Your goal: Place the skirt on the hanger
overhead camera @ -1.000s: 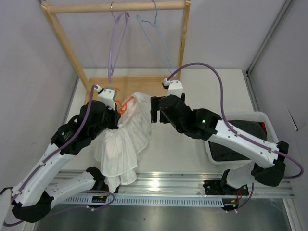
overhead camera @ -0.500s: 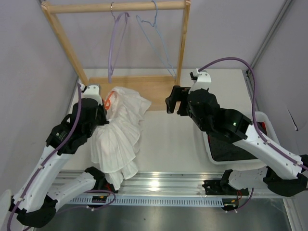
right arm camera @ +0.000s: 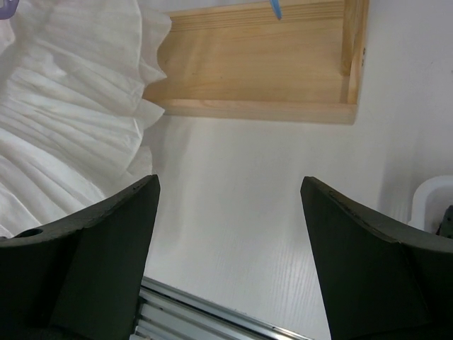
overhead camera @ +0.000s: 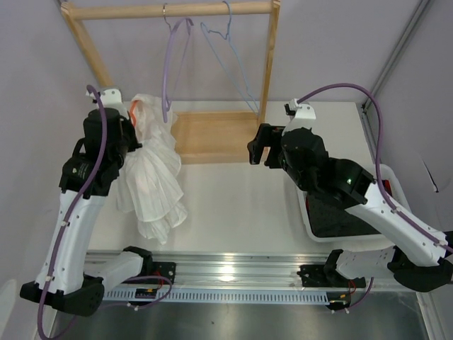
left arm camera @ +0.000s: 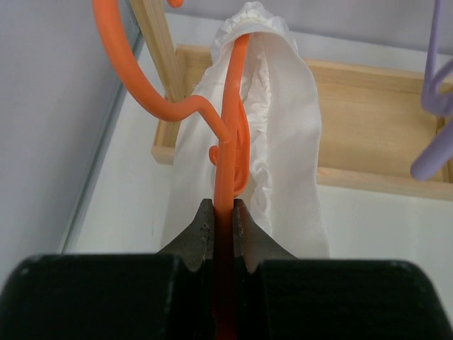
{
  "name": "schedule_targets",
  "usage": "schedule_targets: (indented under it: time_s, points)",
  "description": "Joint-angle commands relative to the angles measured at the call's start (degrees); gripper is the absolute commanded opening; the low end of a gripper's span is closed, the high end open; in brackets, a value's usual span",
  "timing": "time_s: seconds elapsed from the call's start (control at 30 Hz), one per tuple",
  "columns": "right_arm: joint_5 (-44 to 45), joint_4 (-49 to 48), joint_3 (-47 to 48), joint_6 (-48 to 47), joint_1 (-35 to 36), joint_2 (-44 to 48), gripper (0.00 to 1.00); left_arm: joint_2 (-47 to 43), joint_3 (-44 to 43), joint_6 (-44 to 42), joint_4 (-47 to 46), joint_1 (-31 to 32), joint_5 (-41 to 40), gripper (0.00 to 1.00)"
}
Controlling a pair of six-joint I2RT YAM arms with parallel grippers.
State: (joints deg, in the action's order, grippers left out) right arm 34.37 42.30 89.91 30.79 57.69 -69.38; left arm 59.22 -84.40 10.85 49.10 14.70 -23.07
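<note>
The white skirt (overhead camera: 148,166) hangs from the orange hanger (overhead camera: 133,108) at the left, its hem over the table. My left gripper (overhead camera: 126,122) is shut on the orange hanger (left arm camera: 228,177), whose hook curves up at the top left of the left wrist view; the skirt (left arm camera: 283,142) drapes over the hanger there. My right gripper (overhead camera: 258,152) is open and empty above the table's middle, apart from the skirt. In the right wrist view the gripper (right arm camera: 230,212) stands wide, with the skirt's ruffled hem (right arm camera: 71,120) at the left.
A wooden rack (overhead camera: 170,10) stands at the back with a purple hanger (overhead camera: 170,64) and a light blue wire hanger (overhead camera: 230,57) on its rail. Its wooden base (overhead camera: 216,134) lies on the table. A white bin (overhead camera: 386,173) with dark cloth stands at the right.
My left gripper has lifted the hanger and skirt up and to the back left, toward the rack. My right gripper has stayed open and drawn back to the right.
</note>
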Motion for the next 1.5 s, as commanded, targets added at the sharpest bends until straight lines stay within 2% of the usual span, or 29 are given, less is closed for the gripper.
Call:
schedule_targets:
  time_s: [0.0, 0.4, 0.6, 0.77, 1.47]
  points:
    - [-1.93, -0.56, 0.44, -2.04, -1.00, 1.53, 0.87, 2.21, -6.82, -5.39, -7.61, -2.48, 3.99, 0.00]
    - [-8.17, -5.82, -1.31, -4.95, -4.86, 0.83, 0.86, 11.00, -15.96, -12.76, -18.85, -8.63, 12.26, 0.00]
    - [-11.42, -8.90, -3.77, -5.21, -6.80, 1.18, 0.86, 10.30, -13.25, -16.65, -28.43, -8.81, 13.58, 0.00]
    - [-14.32, -11.01, -5.27, -5.30, -8.47, 0.83, 0.86, 10.83, -13.51, -18.49, -31.43, -8.99, 14.28, 0.00]
    - [-23.82, -18.39, -10.28, -5.04, -16.99, 0.57, 0.85, 19.44, -16.32, -17.80, -41.80, -11.35, 22.54, 0.00]
